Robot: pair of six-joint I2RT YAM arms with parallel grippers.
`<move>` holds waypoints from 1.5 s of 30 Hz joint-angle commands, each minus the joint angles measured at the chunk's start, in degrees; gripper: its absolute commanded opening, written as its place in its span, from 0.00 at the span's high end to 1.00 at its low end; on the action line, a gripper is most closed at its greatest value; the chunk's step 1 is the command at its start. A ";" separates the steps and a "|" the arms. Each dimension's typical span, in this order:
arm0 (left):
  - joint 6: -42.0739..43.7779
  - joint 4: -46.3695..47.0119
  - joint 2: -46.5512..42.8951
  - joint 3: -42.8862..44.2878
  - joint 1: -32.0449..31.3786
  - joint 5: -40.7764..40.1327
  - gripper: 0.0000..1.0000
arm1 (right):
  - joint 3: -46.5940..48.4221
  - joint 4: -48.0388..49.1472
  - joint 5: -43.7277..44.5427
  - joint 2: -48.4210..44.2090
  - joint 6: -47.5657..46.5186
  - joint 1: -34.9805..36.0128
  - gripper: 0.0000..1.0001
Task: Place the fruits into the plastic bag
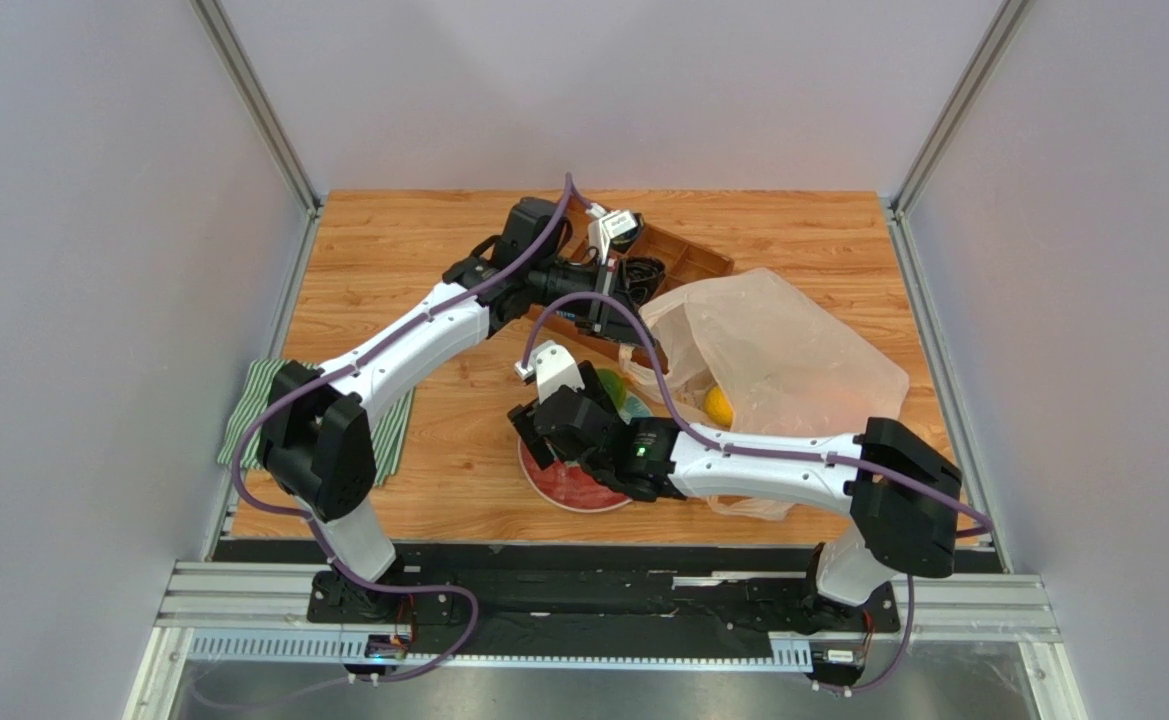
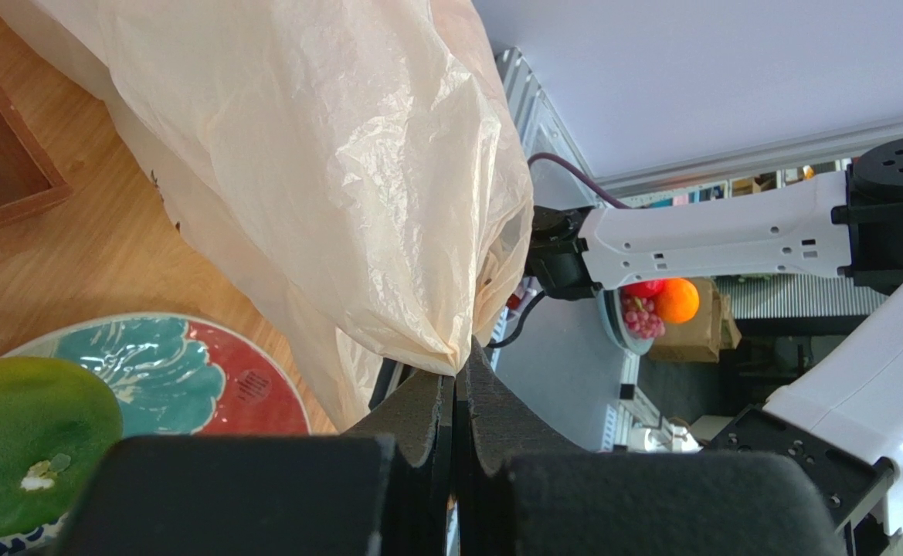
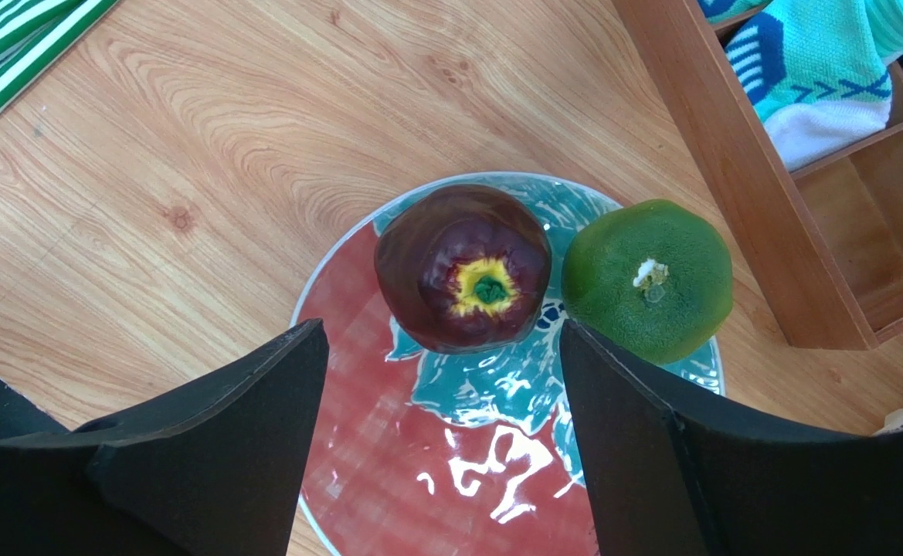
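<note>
Dark red apple point(image 3: 464, 269) dead centre of the right wrist view, stem end up, sitting on the red-and-teal plate point(image 3: 363, 487) with a green round fruit point(image 3: 648, 278) just beside it on the right. Neither is in the bag yet. The right gripper point(image 3: 435, 348) hangs over them, jaws spread wide with nothing held, and the apple is lined up in the gap.

Here's the danger: that apple is round and glossy, so a squeeze landing off its middle could pop it out sideways and send it rolling across the wooden table point(image 3: 247, 151). And the right-hand finger has little room. Come down a touch wide and it lands on the green fruit, or shoves it off the plate toward the wooden compartment tray point(image 3: 758, 197) at upper right. The plate itself could skid under a sideways push.

Over in the top view, the plastic bag point(image 1: 778, 353) lies right of centre, with a small yellow fruit point(image 1: 718, 405) showing through the film. The left gripper point(image 2: 456, 388) is clamped tight on a fold of the bag's edge, holding it up. That's thin, slippery film in a single pinch. One tug could pull it free or tear it, and the mouth would flop shut. How wide that mouth gapes I can't quite make out from here. If it's narrow, the apple could catch the rim and drop outside.
</note>
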 commanded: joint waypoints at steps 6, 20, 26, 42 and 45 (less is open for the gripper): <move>0.39 1.35 -3.71 2.21 0.90 1.02 1.00 | -2.48 4.95 -7.18 -0.92 1.03 -3.33 0.21; -0.14 1.78 -3.62 2.13 0.99 1.55 1.00 | -1.95 7.49 -11.48 2.95 -1.60 -7.55 0.22; -0.31 1.96 -3.54 2.04 1.08 1.72 1.00 | -1.34 8.20 -13.94 4.44 -2.48 -8.96 0.23; -0.31 2.05 -3.54 2.04 1.08 1.64 1.00 | 0.16 8.64 -14.48 8.14 -4.50 -8.96 0.51; -0.23 2.05 -3.71 2.04 1.08 1.81 1.00 | -0.63 8.64 -14.74 7.26 -5.12 -8.96 0.65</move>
